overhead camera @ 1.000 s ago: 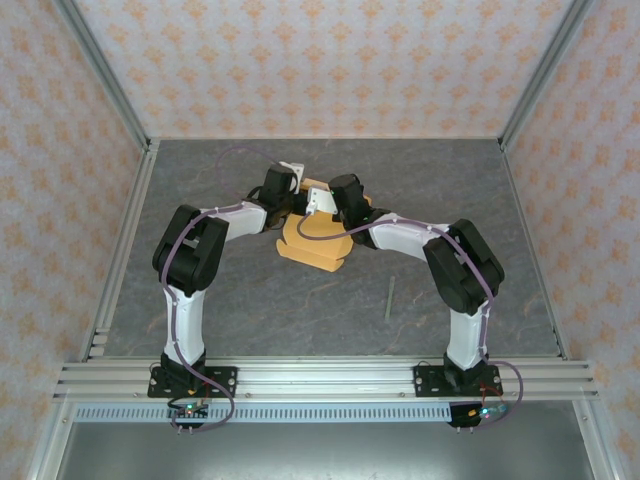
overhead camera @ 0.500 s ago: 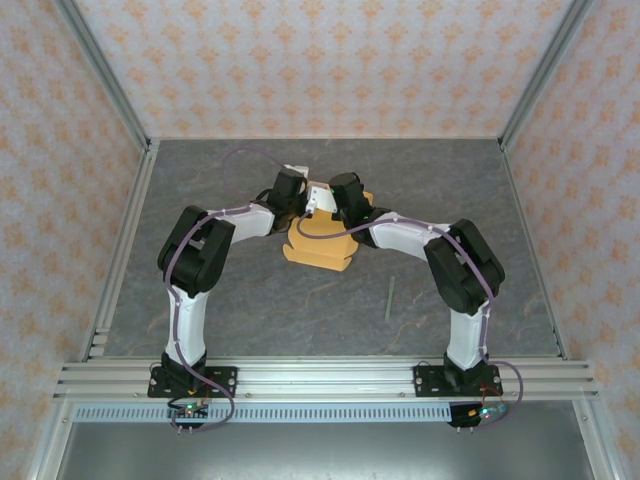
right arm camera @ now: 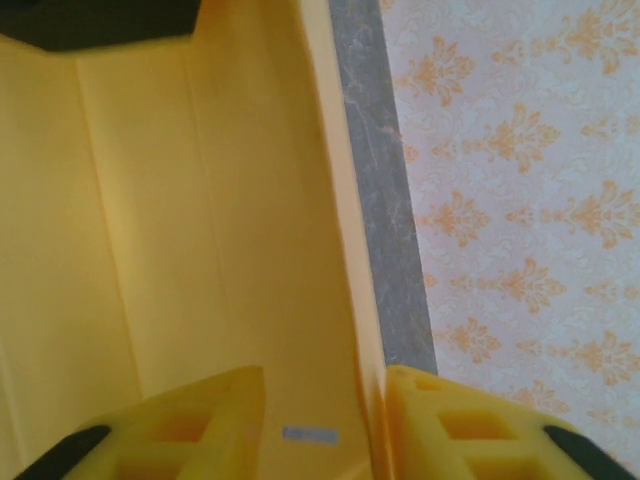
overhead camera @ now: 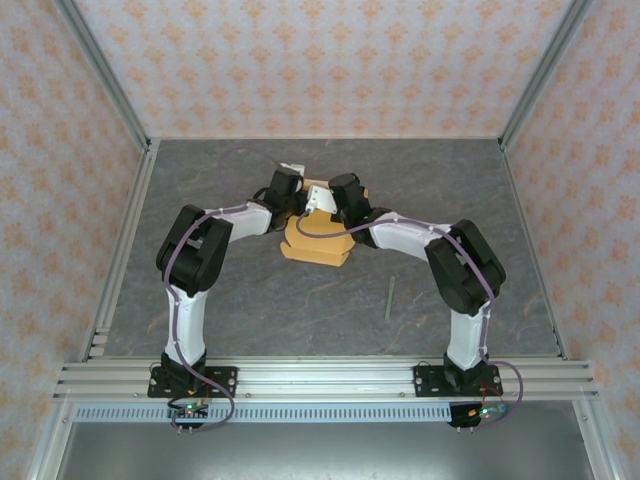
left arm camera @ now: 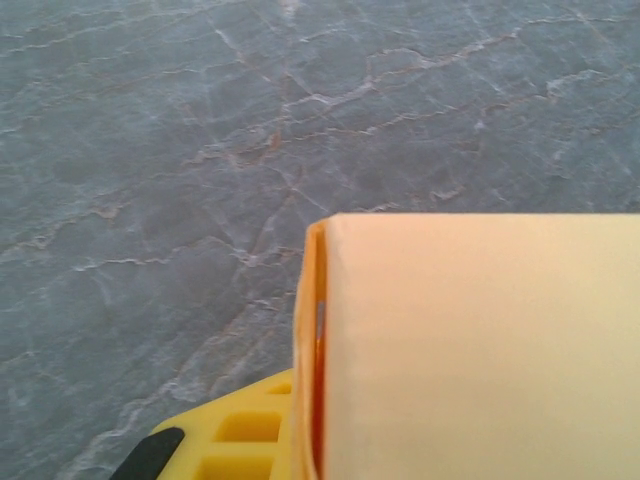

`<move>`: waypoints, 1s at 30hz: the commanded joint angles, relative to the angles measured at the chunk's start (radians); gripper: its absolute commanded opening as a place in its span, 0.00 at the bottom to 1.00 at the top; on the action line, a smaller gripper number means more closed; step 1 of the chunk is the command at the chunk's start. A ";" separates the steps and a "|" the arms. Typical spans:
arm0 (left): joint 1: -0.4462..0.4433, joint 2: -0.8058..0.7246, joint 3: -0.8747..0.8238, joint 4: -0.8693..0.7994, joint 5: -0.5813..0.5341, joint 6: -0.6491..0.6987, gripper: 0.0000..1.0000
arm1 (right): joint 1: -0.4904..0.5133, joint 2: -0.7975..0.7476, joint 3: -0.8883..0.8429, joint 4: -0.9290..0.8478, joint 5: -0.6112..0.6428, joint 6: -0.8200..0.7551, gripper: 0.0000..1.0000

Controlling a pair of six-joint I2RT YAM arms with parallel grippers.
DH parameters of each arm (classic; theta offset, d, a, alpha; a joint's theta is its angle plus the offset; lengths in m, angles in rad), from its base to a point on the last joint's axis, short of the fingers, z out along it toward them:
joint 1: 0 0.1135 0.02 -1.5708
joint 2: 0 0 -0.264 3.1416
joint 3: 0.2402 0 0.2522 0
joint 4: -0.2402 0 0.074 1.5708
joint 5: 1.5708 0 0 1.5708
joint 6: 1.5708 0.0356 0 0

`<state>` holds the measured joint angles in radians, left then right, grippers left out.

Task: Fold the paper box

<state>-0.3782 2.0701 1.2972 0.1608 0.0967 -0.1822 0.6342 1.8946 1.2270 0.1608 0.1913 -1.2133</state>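
- Paper box (overhead camera: pixel 317 243): on the table (overhead camera: pixel 250 300), far half, between both grippers; I log it nudged slightly left since half a second ago.
- Left gripper (overhead camera: pixel 296 205): at the box's card; jaws nearly shut.
- Right gripper (right arm camera: pixel 325 400): jaws narrow, astride a card wall.

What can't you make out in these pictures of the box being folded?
- Left pincer grip: in the left wrist view the box covers one finger, so whether it is open or shut is unclear from that view alone.
- Box shape: in the top view both arms overlap its far half, and the wrist views cut it off at their edges.
- Stick: too small in the top view to identify.
- Dark shape: cut off by the top edge of the right wrist view.
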 commanded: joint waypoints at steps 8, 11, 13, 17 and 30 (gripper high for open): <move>0.053 -0.117 -0.053 -0.053 0.011 -0.023 0.00 | 0.001 -0.236 -0.006 -0.226 -0.189 0.422 0.58; 0.059 -0.150 -0.086 -0.055 -0.002 -0.029 0.00 | 0.000 -0.301 -0.003 -0.299 -0.257 0.616 0.65; 0.059 -0.154 -0.107 -0.045 -0.003 -0.029 0.00 | -0.001 -0.319 0.021 -0.354 -0.317 0.753 0.68; 0.058 -0.202 -0.149 -0.019 -0.008 -0.034 0.00 | -0.003 -0.294 0.165 -0.536 -0.327 1.065 0.73; 0.038 -0.293 -0.294 0.098 -0.090 -0.062 0.00 | -0.044 -0.086 0.416 -0.680 -0.534 1.622 0.61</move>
<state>-0.3275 1.8179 1.0203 0.1997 0.0593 -0.2302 0.5865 1.7710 1.5848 -0.4541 -0.2871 0.2790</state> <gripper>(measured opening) 0.092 0.614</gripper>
